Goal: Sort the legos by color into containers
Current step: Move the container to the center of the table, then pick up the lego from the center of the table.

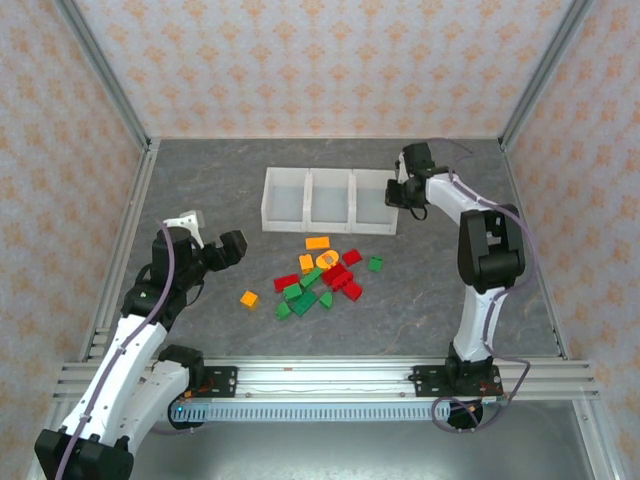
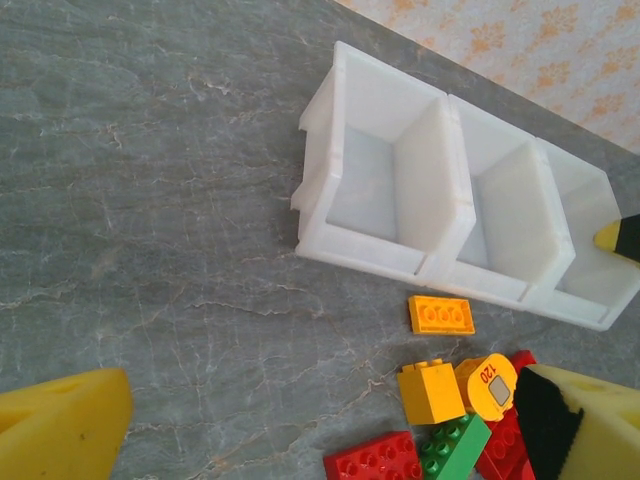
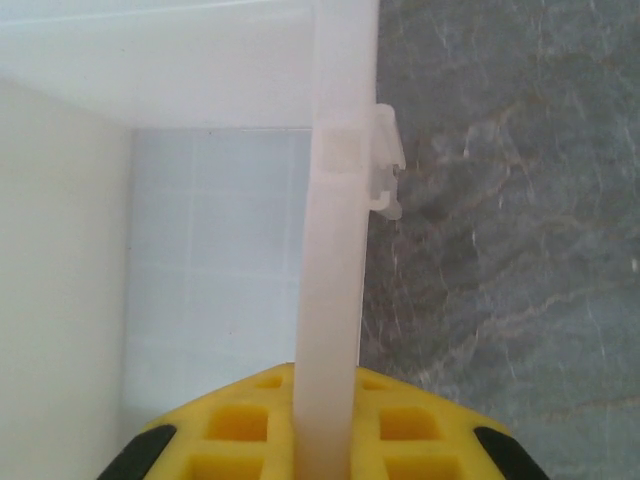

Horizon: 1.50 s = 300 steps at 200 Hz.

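Observation:
The containers (image 1: 310,228) are three joined white bins standing empty at the table's middle back. My right gripper (image 1: 398,195) is shut on the right end wall (image 3: 335,250) of the rightmost bin, one yellow pad (image 3: 235,425) inside and the other outside. The legos (image 1: 320,280) lie in a loose pile of red, green and orange-yellow bricks in front of the bins. An orange plate (image 2: 441,314), a yellow brick (image 2: 430,392) and a red brick (image 2: 372,460) show in the left wrist view. My left gripper (image 1: 210,235) hangs open left of the pile, holding nothing.
One orange brick (image 1: 249,298) lies apart, left of the pile. A green brick (image 1: 375,264) sits at its right. Metal frame posts and patterned walls close in the grey table (image 1: 200,180) on three sides.

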{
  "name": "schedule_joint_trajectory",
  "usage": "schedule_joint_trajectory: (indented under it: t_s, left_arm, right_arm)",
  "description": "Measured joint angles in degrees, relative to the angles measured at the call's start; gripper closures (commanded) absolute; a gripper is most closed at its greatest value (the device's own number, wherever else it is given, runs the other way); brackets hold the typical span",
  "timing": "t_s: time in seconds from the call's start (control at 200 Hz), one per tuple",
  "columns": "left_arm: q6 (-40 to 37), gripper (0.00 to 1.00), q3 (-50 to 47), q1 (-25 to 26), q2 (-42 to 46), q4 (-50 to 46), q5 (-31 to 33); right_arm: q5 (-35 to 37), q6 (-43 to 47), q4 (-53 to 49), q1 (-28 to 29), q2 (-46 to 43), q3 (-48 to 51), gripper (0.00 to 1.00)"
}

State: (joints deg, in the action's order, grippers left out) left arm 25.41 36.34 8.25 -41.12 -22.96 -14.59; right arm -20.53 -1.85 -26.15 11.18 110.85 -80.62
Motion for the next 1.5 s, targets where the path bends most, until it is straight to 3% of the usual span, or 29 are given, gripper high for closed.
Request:
schedule_joint_trajectory:
  t_s: [0.596, 0.796, 0.891, 1.146, 1.316, 1.341, 1.381, 1.502]
  left_arm:
    - [0.04, 0.01, -0.09, 0.00, 1.68, -0.02, 0.68]
    - [0.07, 0.01, -0.09, 0.00, 4.92, -0.02, 1.99]
    - [0.07, 0.01, -0.09, 0.00, 5.18, 0.00, 1.95]
    - [0.15, 0.01, -0.13, 0.00, 5.70, -0.02, 2.23]
    - [3.06, 0.01, -0.13, 0.00, 7.45, -1.46, 12.02]
    - [3.56, 0.01, -0.13, 0.00, 7.82, -1.77, 13.57]
    - [4.31, 0.01, -0.13, 0.00, 8.61, -2.34, 15.85]
    - [5.57, 0.01, 0.15, 0.00, 12.94, -4.33, 20.48]
  right_arm:
    - [-0.94, -2.82, 2.29, 3.28, -13.16, 16.81, 0.93]
    - [-1.62, -4.15, 2.29, 4.63, -15.02, 18.36, 0.57]
    - [-1.51, -5.68, 2.19, 4.81, -16.44, 18.36, 0.45]
    - [3.48, -10.71, -0.50, 4.81, -24.20, 18.36, 0.33]
    - [8.61, -17.49, -1.75, 7.48, -37.42, 23.12, 0.27]
    - [9.07, -18.56, -1.79, 8.44, -39.15, 24.11, 0.13]
    - [9.66, -20.44, -2.21, 10.47, -41.70, 25.79, 0.09]
    - [10.21, -25.29, -3.10, 16.57, -43.74, 30.60, 0.07]
